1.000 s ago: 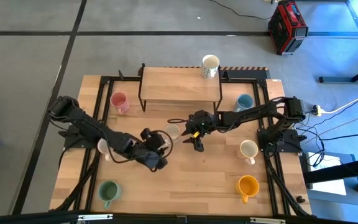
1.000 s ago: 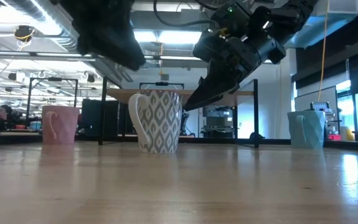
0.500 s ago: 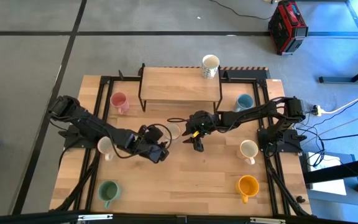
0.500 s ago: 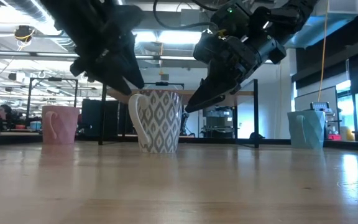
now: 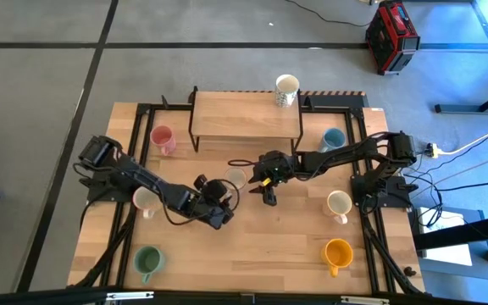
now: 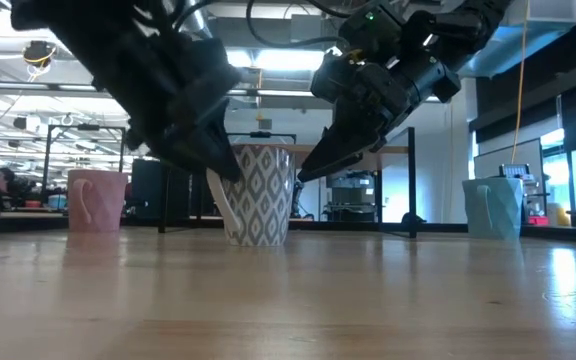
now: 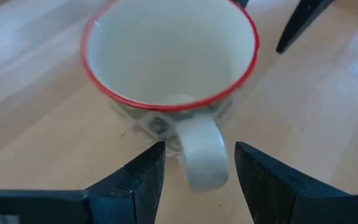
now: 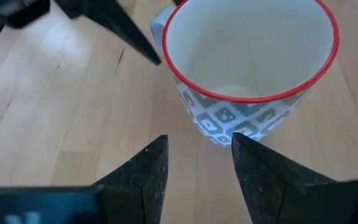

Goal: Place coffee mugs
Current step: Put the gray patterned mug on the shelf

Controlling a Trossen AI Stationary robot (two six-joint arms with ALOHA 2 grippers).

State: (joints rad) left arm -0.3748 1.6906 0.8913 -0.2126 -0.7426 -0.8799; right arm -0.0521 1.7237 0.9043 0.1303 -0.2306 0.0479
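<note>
Eight mugs are sitting in view: four cream or white [image 5: 287, 85] [image 5: 235, 177] [image 5: 143, 200] [image 5: 339, 202], one pink [image 5: 162, 136], one blue [image 5: 333, 138], one green [image 5: 147, 259], one orange [image 5: 338, 252]. Two arms are reaching over the table [image 5: 252, 246]. One shelf [image 5: 244, 116] is standing at the back.

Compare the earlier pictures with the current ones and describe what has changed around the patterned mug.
The left gripper has moved in on the patterned mug and now sits low with its open fingers on either side of the handle, not yet closed on it. The right gripper has stayed open beside the mug, and none of the mugs has shifted.
</note>
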